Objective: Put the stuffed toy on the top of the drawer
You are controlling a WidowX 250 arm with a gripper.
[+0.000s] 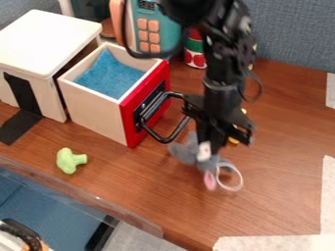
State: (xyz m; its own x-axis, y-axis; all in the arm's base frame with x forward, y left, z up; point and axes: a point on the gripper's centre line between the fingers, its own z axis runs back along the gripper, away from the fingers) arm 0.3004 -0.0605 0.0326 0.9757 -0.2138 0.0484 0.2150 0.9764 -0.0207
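Grey stuffed toy [186,151], pink part and white ring [240,180] at its near side, out in front of the drawer's black handle [171,138]. Black gripper [206,142] points down over it; clamped on the toy or not, can't tell. Green knobbed toy [67,161] on the wood, off left. Beyond, red-fronted drawer [93,109], blue inside, out from the white-topped cabinet [46,37]. Farther back: teal toy appliance [165,30], orange buttons, red-and-green can [195,51] near it
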